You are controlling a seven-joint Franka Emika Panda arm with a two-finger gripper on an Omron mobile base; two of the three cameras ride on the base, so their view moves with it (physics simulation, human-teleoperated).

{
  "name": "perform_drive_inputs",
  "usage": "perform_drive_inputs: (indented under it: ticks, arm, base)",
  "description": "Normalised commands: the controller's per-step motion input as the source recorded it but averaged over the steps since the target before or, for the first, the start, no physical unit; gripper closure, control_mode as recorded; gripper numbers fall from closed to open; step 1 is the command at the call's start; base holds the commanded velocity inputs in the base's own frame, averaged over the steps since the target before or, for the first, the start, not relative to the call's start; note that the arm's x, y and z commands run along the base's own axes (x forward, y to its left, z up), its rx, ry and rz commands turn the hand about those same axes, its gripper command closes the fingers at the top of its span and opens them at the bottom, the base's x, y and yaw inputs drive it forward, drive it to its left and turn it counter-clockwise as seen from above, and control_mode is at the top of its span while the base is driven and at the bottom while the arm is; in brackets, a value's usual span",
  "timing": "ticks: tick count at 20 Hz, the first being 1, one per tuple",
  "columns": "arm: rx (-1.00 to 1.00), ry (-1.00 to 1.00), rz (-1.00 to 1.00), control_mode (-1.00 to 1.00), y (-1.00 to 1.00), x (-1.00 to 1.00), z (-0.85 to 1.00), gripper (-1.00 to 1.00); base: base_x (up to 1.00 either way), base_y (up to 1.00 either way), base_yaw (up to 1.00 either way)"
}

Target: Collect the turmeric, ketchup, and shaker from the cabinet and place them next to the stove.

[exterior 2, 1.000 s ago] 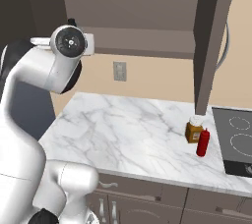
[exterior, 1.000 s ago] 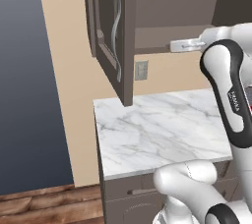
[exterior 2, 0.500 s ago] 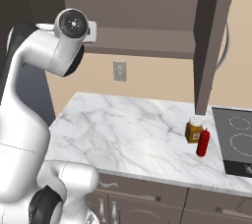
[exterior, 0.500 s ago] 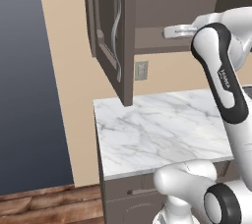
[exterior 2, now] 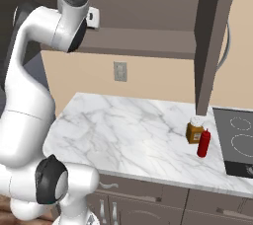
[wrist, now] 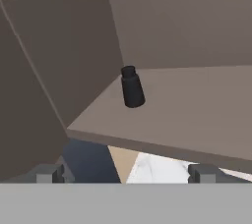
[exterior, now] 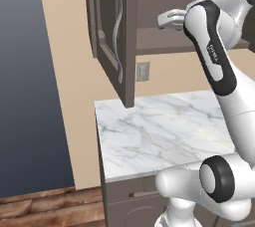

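A small dark shaker (wrist: 132,88) stands upright on the cabinet (wrist: 197,100) shelf, near its left inner wall. My gripper (wrist: 125,174) is open, in front of the shelf's edge and short of the shaker, with nothing between its fingers. From the left base view, the gripper (exterior: 164,20) is raised to shelf height inside the open cabinet (exterior: 107,22). The turmeric (exterior 2: 195,131) jar and the red ketchup (exterior 2: 203,142) bottle stand together on the marble counter (exterior 2: 123,130), just left of the stove (exterior 2: 237,140).
The open cabinet door (exterior: 112,47) with its wavy silver handle (exterior: 118,37) juts out over the counter's left end. The other door (exterior 2: 215,36) hangs open above the turmeric. A wall outlet (exterior 2: 119,71) sits below the shelf.
The arm has lifted and the hand has moved up and toward the cabinet shelf. The jaws stayed open. Turmeric and ketchup have not moved.
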Motion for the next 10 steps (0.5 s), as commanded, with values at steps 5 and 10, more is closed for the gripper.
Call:
perform_drive_inputs:
  ticks: [5,10]
  arm:
    - [-0.15,0.12,0.0,-1.0,0.0,0.31,0.1,-1.0]
    - [-0.13,0.0,0.0,-1.0,0.01,0.32,0.07,-1.0]
  base:
    - [0.0,0.0,0.0]
    - [0.0,0.0,0.0]
